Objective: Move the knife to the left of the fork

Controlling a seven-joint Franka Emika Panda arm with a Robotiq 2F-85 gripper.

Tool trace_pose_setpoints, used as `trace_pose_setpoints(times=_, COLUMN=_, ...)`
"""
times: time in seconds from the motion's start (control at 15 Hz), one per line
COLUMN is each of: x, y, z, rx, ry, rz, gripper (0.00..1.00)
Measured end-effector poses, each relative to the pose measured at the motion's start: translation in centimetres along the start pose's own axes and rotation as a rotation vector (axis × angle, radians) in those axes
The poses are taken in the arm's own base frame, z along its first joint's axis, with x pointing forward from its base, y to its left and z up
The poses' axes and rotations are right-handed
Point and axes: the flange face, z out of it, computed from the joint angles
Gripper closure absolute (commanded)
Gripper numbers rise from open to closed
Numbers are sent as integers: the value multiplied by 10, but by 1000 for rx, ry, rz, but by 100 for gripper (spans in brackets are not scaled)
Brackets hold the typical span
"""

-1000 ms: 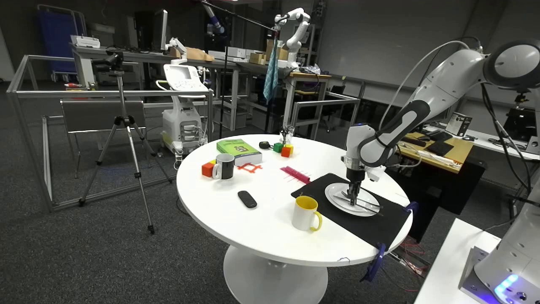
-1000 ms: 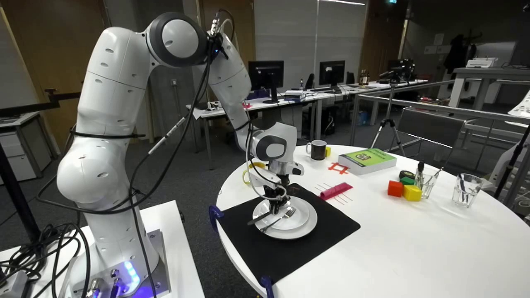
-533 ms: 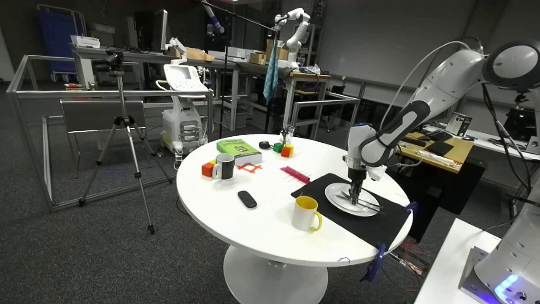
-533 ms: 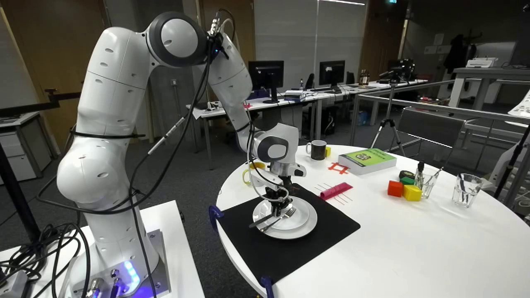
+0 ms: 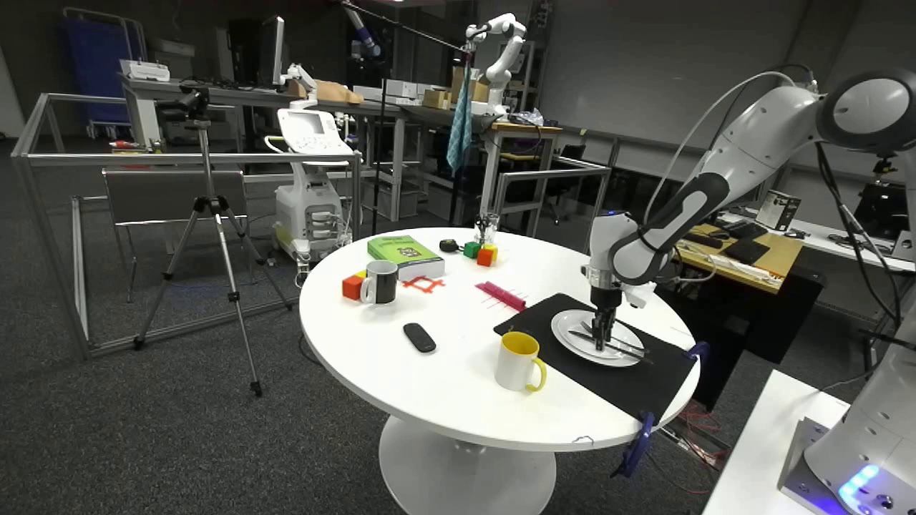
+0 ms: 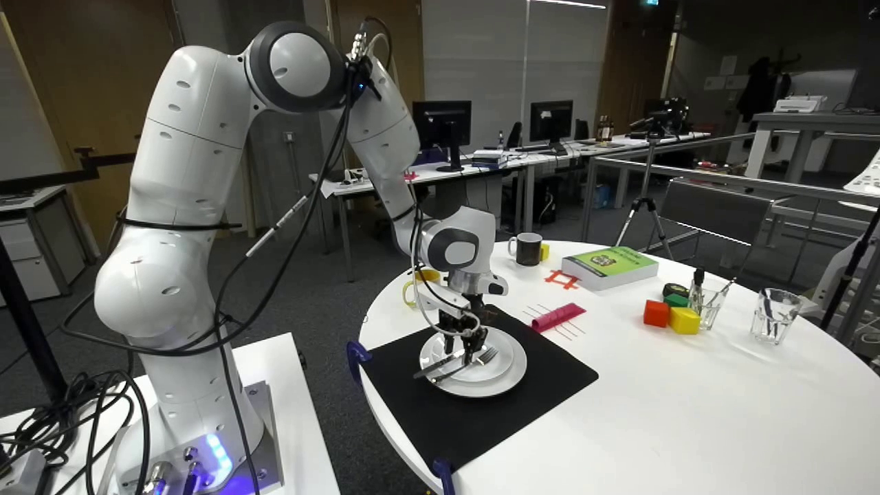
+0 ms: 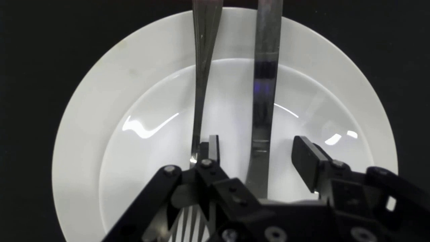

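Had the claw (image 7: 257,146) spread apart, straddling the knife (image 7: 263,111) without touching, low over the plate (image 7: 90,101). Showed the knife lying loose there, beside the fork (image 7: 203,67): on its left from the handle ends, on its right in the wrist view. Seemed at the release step; called next for a straight rise, wary of the fork, with contact there too hidden to tell.

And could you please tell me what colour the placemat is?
The placemat is black, showing best in an exterior view.
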Motion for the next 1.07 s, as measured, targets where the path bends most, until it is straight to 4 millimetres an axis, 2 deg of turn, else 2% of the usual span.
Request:
trace_pose_setpoints(times=0.07, x=0, y=0, z=1, rx=0, ry=-2, rz=-1, gripper=1)
trace_pose_setpoints(times=0.13, x=0, y=-1, z=1, rx=0, ry=-2, rz=-2, gripper=0)
trace_pose_setpoints(times=1.07, x=1, y=1, z=-5, rx=-3, ry=10, rz=9, gripper=0)
